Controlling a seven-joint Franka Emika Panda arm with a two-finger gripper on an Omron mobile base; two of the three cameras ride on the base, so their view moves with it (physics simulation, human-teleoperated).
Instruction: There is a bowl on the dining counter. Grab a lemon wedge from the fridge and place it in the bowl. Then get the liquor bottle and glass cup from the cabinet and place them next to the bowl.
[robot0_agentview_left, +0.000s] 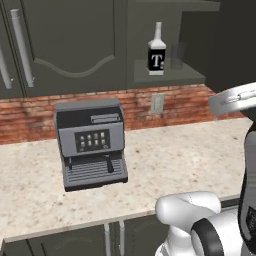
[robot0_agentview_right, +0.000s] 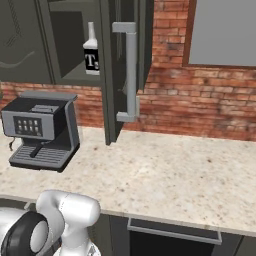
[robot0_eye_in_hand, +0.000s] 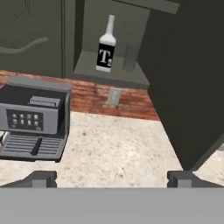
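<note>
Liquor bottle (robot0_eye_in_hand: 106, 43) near shelf edge, glass cup (robot0_eye_in_hand: 129, 57) beside.

Flat, even, rendered light is seen throughout, with no glare. The open cabinet (robot0_agentview_left: 170, 75) interior is dim; beneath it, the speckled counter (robot0_agentview_left: 175, 160) is brightly lit. No shadow is cast below the coffee machine (robot0_agentview_left: 91, 142). Edges are slightly soft, undistorted.
</note>
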